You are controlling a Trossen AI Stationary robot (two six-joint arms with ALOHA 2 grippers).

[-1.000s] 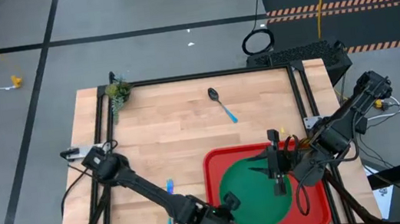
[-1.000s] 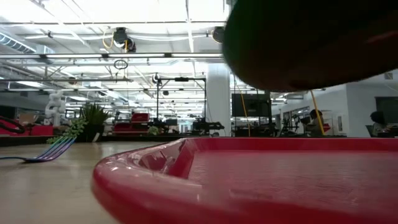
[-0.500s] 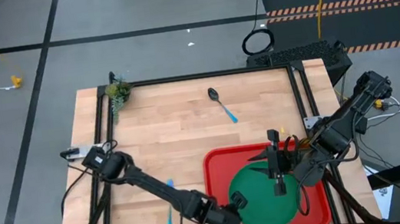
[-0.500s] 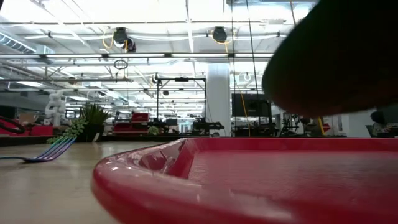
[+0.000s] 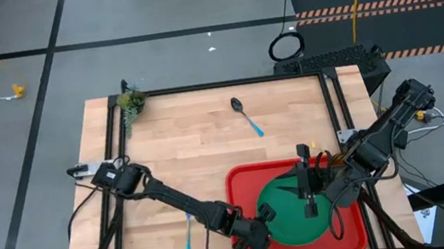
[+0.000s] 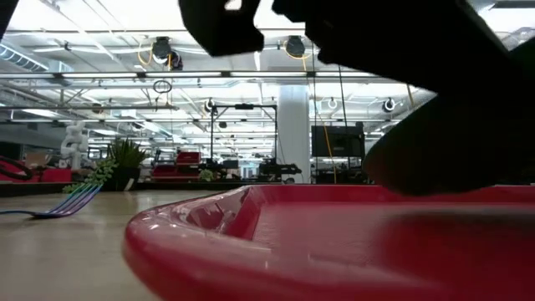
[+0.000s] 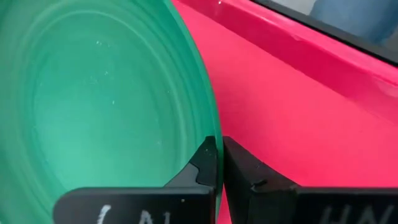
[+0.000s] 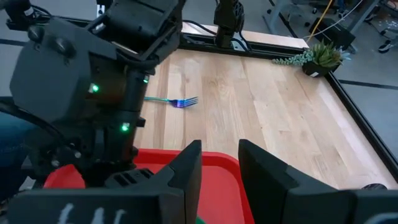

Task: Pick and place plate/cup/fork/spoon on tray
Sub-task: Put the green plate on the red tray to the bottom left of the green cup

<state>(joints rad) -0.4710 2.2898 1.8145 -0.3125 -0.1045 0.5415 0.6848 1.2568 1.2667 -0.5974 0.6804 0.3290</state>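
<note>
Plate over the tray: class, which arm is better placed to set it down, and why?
The left. Its end effector is shut on the dark-green plate's rim, holding it over the red tray. The right end effector hangs open above the tray, holding nothing.

Ceiling lights (image 6: pixel 125 12) are glowing over a workshop hall, with hazard-striped matting (image 5: pixel 378 6) lying on grey floor (image 5: pixel 147 14).

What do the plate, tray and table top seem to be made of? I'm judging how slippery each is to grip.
The plate looks like smooth green plastic, faintly translucent with a soft sheen. The tray looks like glossy red plastic, showing bright highlights on its rim. The table top looks like pale matte wood in visible planks.
</note>
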